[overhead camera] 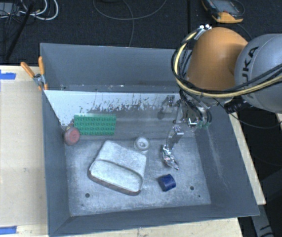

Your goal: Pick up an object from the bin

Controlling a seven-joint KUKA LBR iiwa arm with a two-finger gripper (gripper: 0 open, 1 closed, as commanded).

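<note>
My gripper (170, 158) hangs below the orange wrist cover, in the right half of the bin, its lower end close to the floor. A small blue cylinder (167, 182) lies just in front of it, apart from it. To its left a small clear round cap (141, 143) rests on the floor. A large pale grey dish-like piece with a shallow hollow (117, 168) lies further left, near the middle of the bin. Nothing shows held in the gripper.
A green studded building plate (95, 125) lies by the back left wall, with a pink round piece (72, 136) at its left end. The arm and its cables hang over the bin's right back corner.
</note>
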